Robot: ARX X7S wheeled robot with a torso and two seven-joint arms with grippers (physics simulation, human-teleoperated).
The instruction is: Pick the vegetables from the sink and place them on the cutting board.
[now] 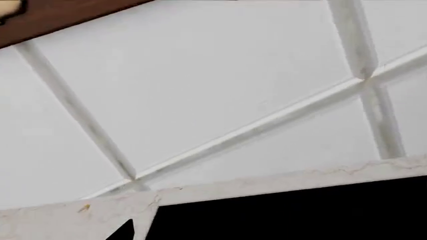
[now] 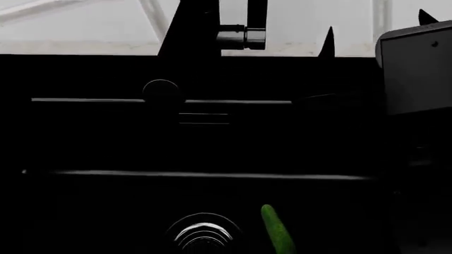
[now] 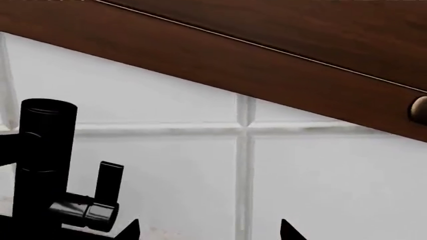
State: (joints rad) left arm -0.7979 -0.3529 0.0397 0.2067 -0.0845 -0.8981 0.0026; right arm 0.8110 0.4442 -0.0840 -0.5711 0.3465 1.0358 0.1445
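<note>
Cucumber (image 2: pixel 278 231) lies in sink (image 2: pixel 211 143) beside drain (image 2: pixel 203 233).
I see right fingertips (image 3: pixel 288 231), apart, empty, and one left fingertip; left gripper's state unknowable.

**Item count, current views**

Sink (image 2: pixel 106 137): one black basin. Drain (image 2: pixel 203 235): one round ringed metal fitting. Faucet (image 2: pixel 205 32): one, black. Cucumber (image 2: pixel 278 232): one green piece visible. Tomato: none visible. Cabinet (image 3: pixel 280 55): one brown unit, with two round knobs (image 3: pixel 419 110).

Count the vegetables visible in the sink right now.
1: a green cucumber lies on the sink floor just right of the drain. No tomato shows; it may be out of frame.
</note>
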